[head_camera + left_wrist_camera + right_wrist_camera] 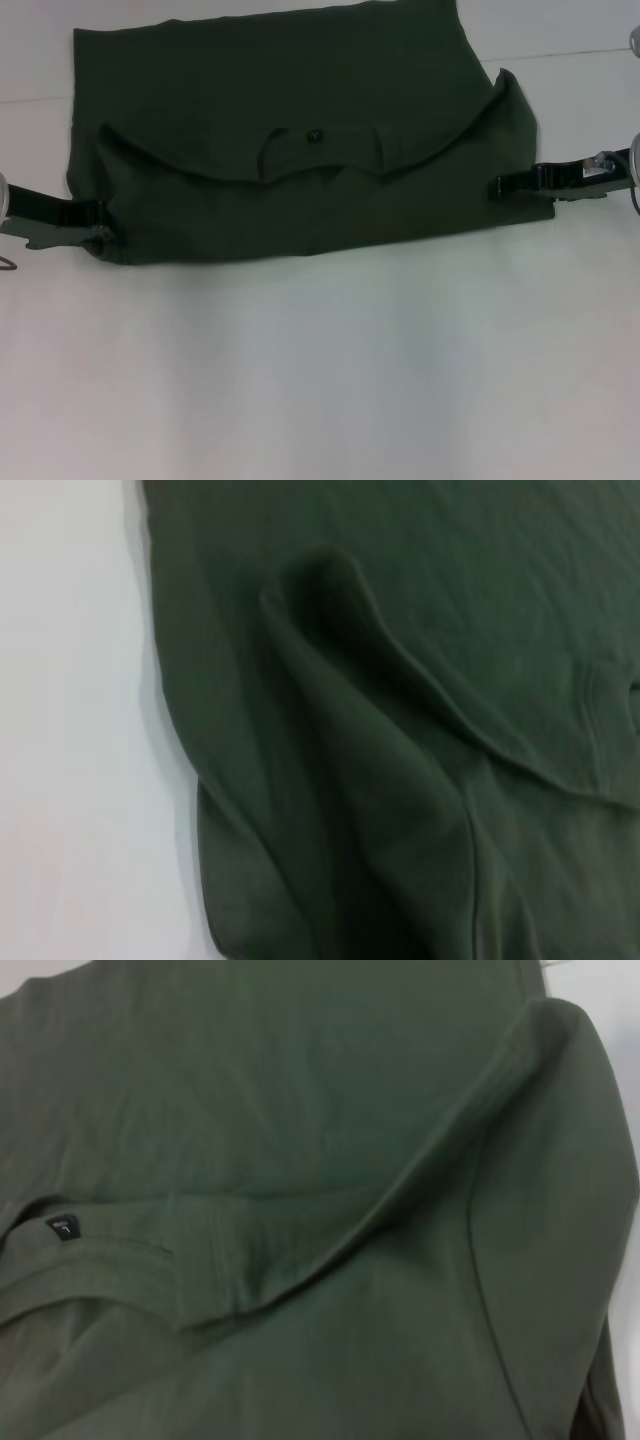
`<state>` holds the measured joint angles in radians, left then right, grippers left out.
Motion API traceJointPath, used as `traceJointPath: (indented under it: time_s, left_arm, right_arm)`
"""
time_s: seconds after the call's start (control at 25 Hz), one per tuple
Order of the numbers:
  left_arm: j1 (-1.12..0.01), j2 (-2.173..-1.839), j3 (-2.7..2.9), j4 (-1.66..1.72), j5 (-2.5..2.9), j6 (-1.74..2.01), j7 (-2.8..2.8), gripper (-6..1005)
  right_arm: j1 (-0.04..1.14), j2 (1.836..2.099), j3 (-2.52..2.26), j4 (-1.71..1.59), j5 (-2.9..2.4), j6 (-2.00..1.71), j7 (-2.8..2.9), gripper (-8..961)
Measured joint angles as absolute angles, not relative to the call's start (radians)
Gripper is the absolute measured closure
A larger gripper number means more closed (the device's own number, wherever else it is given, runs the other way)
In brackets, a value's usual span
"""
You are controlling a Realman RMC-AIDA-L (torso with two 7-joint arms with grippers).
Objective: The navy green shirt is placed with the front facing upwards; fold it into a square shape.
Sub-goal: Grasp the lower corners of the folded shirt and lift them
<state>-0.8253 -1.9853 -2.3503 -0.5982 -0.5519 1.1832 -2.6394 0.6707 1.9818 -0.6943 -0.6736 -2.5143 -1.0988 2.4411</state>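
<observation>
Both grippers at the shirt's near fold, one lengthwise fold in hand

The left gripper [100,222] sits at the near left corner of the navy green shirt [280,120] and the right gripper [505,186] at its near right side; the left is pinched on a bunch of cloth, but the right's fingertips are buried in fabric and I cannot tell for sure whether it holds any. Outward from them, the collar end has been brought over the body: the ribbed collar [120,1270] with its small dark neck label [63,1227] lies face up near the middle, and the folded layer sags in a curve between the grippers. The shirt lies across the far half of the white tabletop [320,380], its far edge flat. By my judgement the first fold is nearly laid; flattening it and the crosswise folds to a square remain
</observation>
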Motion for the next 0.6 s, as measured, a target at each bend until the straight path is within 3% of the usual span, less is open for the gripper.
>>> traceJointPath:
  time_s: [0.6]
  left_arm:
    - [-0.827,-1.985,-2.350,-0.598,-0.554,1.182,-2.638,939]
  right_arm:
    - [0.684,1.976,-0.700,-0.644,-2.520,-1.118,2.440,37]
